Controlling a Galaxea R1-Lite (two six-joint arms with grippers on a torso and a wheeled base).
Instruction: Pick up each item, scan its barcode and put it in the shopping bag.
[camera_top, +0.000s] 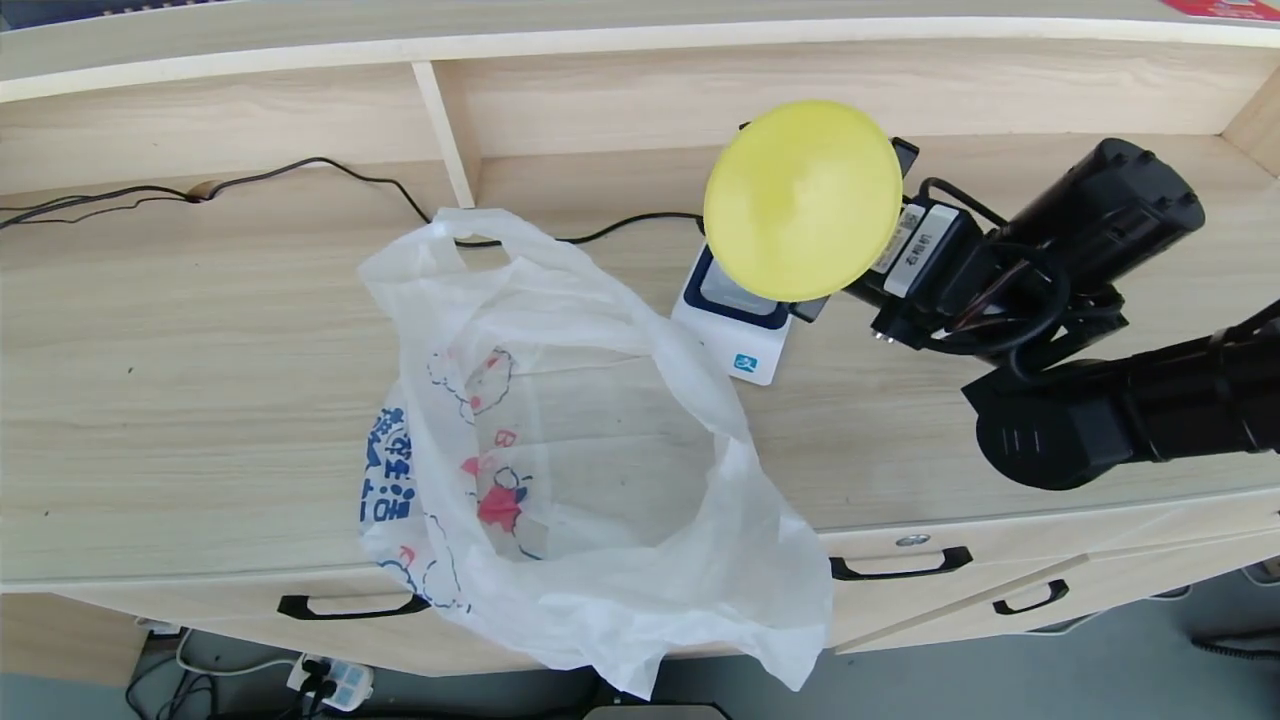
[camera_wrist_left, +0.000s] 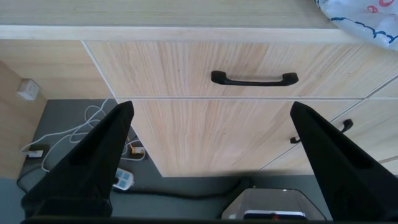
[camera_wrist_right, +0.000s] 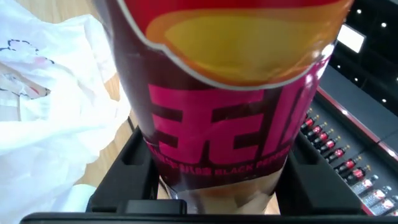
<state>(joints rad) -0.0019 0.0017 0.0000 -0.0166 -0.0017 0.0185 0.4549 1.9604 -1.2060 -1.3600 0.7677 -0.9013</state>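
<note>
— Where's the dark cylindrical tub with the yellow round lid (camera_top: 800, 200)?
— Just above the white-and-blue barcode scanner (camera_top: 745, 345), clamped in the right gripper (camera_wrist_right: 217, 180); bold pink lettering on its side.
— The left gripper (camera_wrist_left: 214, 165)?
— Spread wide, holding nothing. The white plastic shopping bag (camera_top: 560, 440), blue-printed, lies beside the scanner.

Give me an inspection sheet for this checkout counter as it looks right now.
Surface: light wooden counter.
Job's things: shopping bag open at the front edge; yellow-lidded canister held above the scanner.
Clutter: nothing seen.
Pincers: right pincer shut on the canister; left pincer open, low before the drawers.
Cables: black cable runs along the back toward the scanner; power strip on the floor.
Surroundings: drawers with black handles beneath the counter.
</note>
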